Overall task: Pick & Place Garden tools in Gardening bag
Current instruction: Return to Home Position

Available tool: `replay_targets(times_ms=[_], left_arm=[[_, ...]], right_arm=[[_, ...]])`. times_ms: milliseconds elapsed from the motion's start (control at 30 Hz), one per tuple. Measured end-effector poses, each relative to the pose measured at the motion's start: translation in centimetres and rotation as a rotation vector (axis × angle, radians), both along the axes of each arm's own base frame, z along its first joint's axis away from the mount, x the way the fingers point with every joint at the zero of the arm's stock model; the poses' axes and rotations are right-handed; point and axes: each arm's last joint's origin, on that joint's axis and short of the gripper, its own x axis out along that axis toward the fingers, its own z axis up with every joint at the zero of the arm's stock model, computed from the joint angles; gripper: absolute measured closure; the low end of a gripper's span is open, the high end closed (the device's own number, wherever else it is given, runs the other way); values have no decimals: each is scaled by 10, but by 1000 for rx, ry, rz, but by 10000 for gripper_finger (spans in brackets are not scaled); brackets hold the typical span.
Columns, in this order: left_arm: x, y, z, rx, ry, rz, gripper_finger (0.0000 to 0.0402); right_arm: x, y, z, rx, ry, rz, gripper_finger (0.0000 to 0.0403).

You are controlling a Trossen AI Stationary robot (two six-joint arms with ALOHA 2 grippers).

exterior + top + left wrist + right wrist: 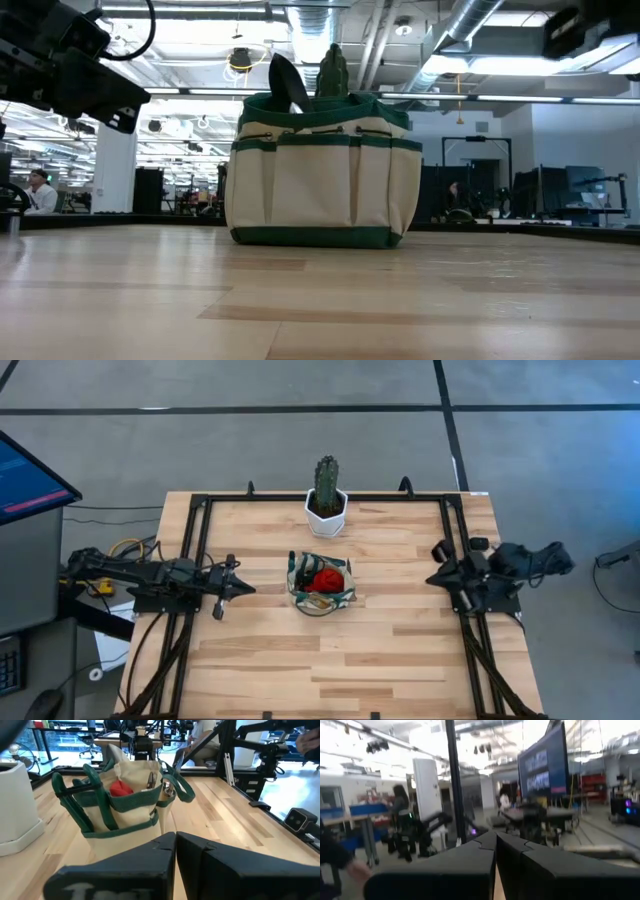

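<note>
Dark fingers of the left gripper [238, 589] are pressed together, tip to tip, with nothing between them; the left wrist view shows the two pads meeting in a closed seam [176, 837]. This gripper sits over the left side of the wooden table [400, 660], pointing toward the middle and well apart from the gardening bag [320, 586].

The bag stands upright near the table's centre, between the two arms, touched by neither. It is cream fabric with green trim and loop handles [67, 795]. Inside it lies a bulky red object, also seen from the left wrist [120, 788], with metal tool ends [151, 780] beside it against the bag's wall. From table height a dark trowel blade [288, 82] sticks up above the rim of the bag [325, 175]. Just behind the bag, toward the far edge, stands a green cactus [327, 482] in a white pot [326, 518].

On the table's right side, the right gripper [434, 578] points inward, well clear of the bag. Its fingers are likewise clamped together on nothing, as its own wrist view shows [496, 838].
</note>
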Motion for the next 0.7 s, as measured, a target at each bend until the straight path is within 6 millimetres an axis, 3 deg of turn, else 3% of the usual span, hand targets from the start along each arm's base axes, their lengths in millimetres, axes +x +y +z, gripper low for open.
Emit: replay_targets(times_ms=[367, 533, 700], left_arm=[[0, 0, 1, -2, -10, 0, 400], [0, 0, 1, -2, -11, 0, 400], [0, 0, 2, -3, -16, 0, 400]], right_arm=[[15, 9, -60, -70, 136, 136, 403], [16, 10, -69, -80, 225, 175, 403], [18, 7, -74, -20, 296, 80, 403]])
